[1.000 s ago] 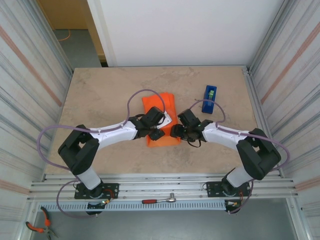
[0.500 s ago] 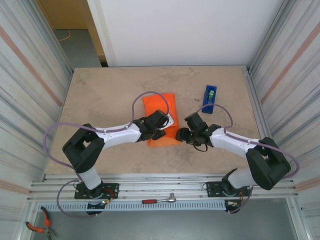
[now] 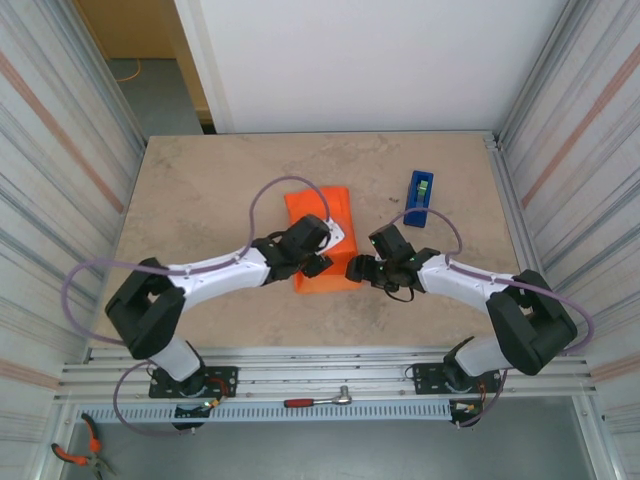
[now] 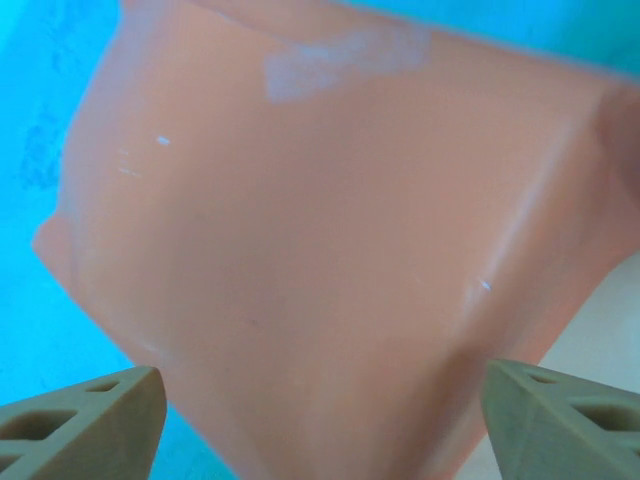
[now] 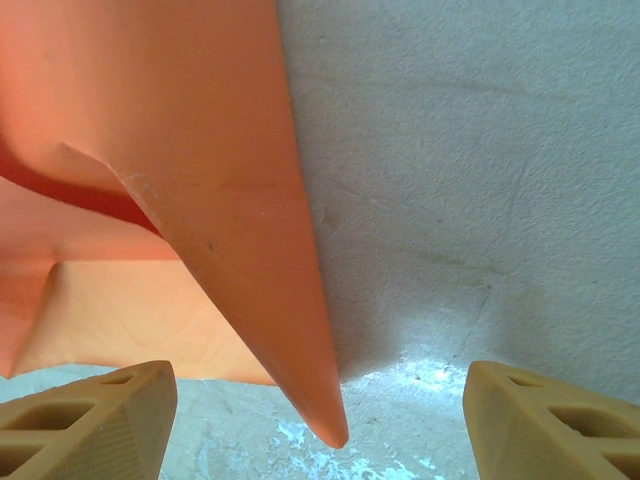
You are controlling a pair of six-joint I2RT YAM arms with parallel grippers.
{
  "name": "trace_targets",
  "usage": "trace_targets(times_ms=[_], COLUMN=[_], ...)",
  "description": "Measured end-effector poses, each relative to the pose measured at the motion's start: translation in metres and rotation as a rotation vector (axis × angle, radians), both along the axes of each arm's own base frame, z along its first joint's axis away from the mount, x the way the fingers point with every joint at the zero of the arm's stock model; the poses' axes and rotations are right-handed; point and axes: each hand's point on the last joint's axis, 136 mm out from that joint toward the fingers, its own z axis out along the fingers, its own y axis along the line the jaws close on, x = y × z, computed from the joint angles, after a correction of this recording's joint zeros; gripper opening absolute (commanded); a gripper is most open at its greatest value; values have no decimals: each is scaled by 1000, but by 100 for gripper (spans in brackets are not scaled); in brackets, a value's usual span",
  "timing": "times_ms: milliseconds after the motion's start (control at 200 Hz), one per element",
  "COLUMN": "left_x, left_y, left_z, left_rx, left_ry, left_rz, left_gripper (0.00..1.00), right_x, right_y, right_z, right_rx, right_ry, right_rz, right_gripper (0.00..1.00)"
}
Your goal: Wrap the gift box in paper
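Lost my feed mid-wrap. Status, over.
Left hand open over the paper, folded into a bundle. Right hand open at its loose pointed flap. Tape dispenser apart, nothing in the way.

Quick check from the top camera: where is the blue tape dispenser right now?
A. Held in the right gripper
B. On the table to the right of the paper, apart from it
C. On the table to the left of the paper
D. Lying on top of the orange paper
B: the top view shows the blue tape dispenser resting on the bare table, right of the paper with a gap between them.
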Motion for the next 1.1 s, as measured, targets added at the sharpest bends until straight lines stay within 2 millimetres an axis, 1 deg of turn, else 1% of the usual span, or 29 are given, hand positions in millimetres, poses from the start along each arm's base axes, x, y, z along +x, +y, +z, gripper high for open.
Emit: trace_targets(times_ms=[45,95,170,200,286,351,426,491,556,601,661,742,802,962,1102], left_x=[6,18,42,54,82,102,122,133,138,136,134,131,131,141,149], left_y=[4,14,34,44,70,87,97,98,95,90,84,76,71,59,52], left_z=[15,34,57,65,76,75,63,41,15,-5,-26,-45,-53,-59,-63], left_rx=[-66,-151,-286,-342,-475,-565,-647,-697,-726,-740,-755,-780,-797,-831,-840], left_ry=[-2,-4,9,19,65,122,204,298,394,465,541,619,654,678,679], left_rz=[32,88,195,244,363,449,522,570,610,634,661,685,696,693,689], left_gripper=[86,88,91,91,92,92,92,92,93,93,93,94,94,92,88], right_x=[2,5,11,15,33,55,84,114,140,156,171,184,191,202,205], right_y=[-1,-2,-4,-4,-7,-8,-5,-1,5,7,9,16,21,29,31], right_z=[1,4,10,14,32,50,67,78,79,75,65,51,43,27,12], right_rx=[1,1,9,15,40,67,100,131,160,170,177,183,187,196,192], right_ry=[-2,-5,-11,-15,-40,-70,-94,-103,-94,-83,-55,-16,8,43,71], right_rz=[-4,-9,-14,-16,-37,-54,-66,-72,-74,-80,-82,-76,-69,-58,-57], right_gripper=[75,76,79,82,88,91,92,92,92,92,93,93,93,92,88])
